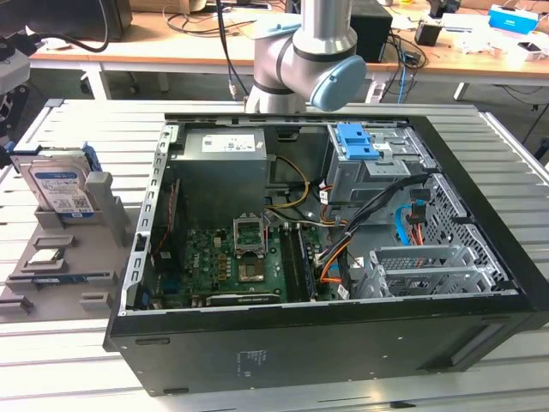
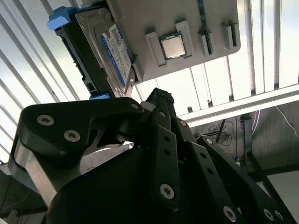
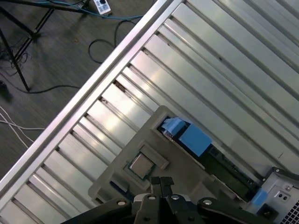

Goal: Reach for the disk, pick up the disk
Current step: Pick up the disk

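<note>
Disk point(image 1: 60, 184) stood on edge in the gray holder point(image 1: 90, 257), on the exterior view's left of the open computer case point(image 1: 343, 343), probably so its top edge stayed free to grab. Gripper point(image 3: 161, 183) hung well apart from it. Its fingertips looked pressed together on nothing, though the angle was poor.

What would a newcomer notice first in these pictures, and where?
First, the large open black metal computer case in the middle of the exterior view, with the grey robot arm beyond it. Next, the silver rectangular hard drive in its blue plastic caddy, leaning in a grey plastic holder at the exterior view's left. In the second wrist view the black hand hangs near that drive, not holding it.
</note>
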Tool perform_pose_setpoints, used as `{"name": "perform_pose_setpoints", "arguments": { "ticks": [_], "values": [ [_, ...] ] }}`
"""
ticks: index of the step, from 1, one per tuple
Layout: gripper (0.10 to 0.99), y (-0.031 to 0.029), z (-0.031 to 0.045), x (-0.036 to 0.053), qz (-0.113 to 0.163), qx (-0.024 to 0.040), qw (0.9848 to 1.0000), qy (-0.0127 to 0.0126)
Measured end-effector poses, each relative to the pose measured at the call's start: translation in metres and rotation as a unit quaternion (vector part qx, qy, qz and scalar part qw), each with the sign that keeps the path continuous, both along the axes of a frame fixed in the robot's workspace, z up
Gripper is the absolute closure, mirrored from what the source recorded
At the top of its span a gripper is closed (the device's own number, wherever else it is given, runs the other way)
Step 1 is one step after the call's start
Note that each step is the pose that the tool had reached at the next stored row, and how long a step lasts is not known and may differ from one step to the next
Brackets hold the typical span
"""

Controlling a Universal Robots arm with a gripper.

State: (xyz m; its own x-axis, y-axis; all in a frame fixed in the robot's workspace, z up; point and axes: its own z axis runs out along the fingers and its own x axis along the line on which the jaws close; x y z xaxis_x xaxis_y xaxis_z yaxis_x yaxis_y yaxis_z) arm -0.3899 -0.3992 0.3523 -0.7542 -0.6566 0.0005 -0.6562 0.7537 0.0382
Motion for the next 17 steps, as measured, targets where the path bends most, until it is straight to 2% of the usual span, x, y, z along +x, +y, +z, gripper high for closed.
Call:
{"name": "perform_pose_setpoints", "arguments": {
  "ticks": [10, 17],
  "values": [
    [0.980, 0.0000, 0.0000, 0.0000, 0.032, 0.0000, 0.9995, 0.0000],
    [0.980, 0.0000, 0.0000, 0.0000, 0.065, 0.0000, 0.9979, 0.0000]
  ]
}}
